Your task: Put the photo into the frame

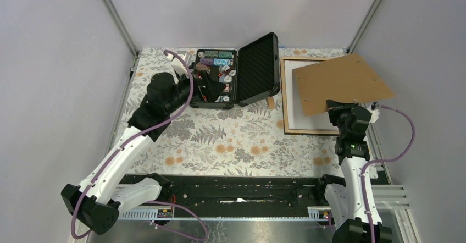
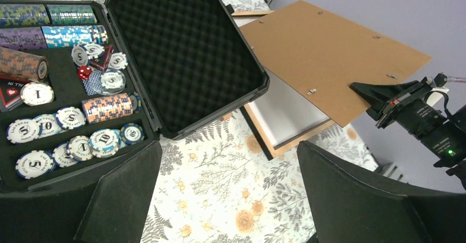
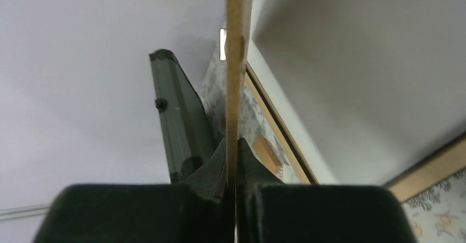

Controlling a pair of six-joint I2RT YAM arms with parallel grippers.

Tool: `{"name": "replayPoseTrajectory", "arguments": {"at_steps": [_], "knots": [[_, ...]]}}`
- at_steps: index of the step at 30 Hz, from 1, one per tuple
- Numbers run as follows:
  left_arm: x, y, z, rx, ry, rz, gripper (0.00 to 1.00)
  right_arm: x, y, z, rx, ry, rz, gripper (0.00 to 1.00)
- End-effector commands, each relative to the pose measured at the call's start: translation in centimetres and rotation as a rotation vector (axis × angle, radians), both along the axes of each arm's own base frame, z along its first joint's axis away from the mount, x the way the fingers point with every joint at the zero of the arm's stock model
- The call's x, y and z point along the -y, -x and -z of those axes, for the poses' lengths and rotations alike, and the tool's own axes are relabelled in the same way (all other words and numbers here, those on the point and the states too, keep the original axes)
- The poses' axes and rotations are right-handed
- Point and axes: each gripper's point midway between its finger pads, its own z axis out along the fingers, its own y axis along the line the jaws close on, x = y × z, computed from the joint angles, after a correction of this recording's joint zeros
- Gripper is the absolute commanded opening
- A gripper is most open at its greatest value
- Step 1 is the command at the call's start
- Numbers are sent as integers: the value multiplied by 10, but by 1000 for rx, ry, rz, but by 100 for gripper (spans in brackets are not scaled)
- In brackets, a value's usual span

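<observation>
Top external view: left claw (image 2: 231, 166) gapes wide and empty by the chip case (image 2: 57, 86). Left of and below the right claw (image 1: 334, 106) lies the frame (image 1: 284, 105), back up on the worktop (image 1: 220, 144), holding probably the photo (image 1: 299, 119), white side up. That claw pinches the backing board (image 1: 340, 81), tilted above. Board not yet seated; wall (image 1: 428, 61) crowds its right, case lid (image 1: 255, 70) its left.

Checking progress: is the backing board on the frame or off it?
Off: the right gripper pinches the backing board by its edge, tilted above the frame.

Numerals 1, 5 and 10 on poker chips (image 2: 37, 93) inside the black case (image 2: 187, 50)
</observation>
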Motion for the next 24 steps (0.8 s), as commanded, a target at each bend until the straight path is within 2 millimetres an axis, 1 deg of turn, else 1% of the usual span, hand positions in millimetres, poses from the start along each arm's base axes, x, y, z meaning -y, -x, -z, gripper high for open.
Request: {"name": "replayPoseTrajectory", "arguments": {"at_steps": [1, 3, 7, 13, 17, 24], "knots": [[-5, 1, 4, 75, -66, -43, 98, -7, -7, -53, 256, -45, -29, 0], [-2, 5, 7, 75, -70, -30, 98, -8, -7, -46, 258, -57, -29, 0], [0, 8, 12, 77, -77, -18, 98, -11, -13, -27, 267, -115, -37, 0], [1, 7, 18, 71, -89, -20, 97, -10, -19, -30, 318, -150, -35, 0], [2, 5, 19, 68, -91, -18, 97, -13, -25, -18, 300, -190, -54, 0], [3, 3, 25, 55, -99, -16, 96, -13, -30, -7, 315, -230, -51, 0]]}}
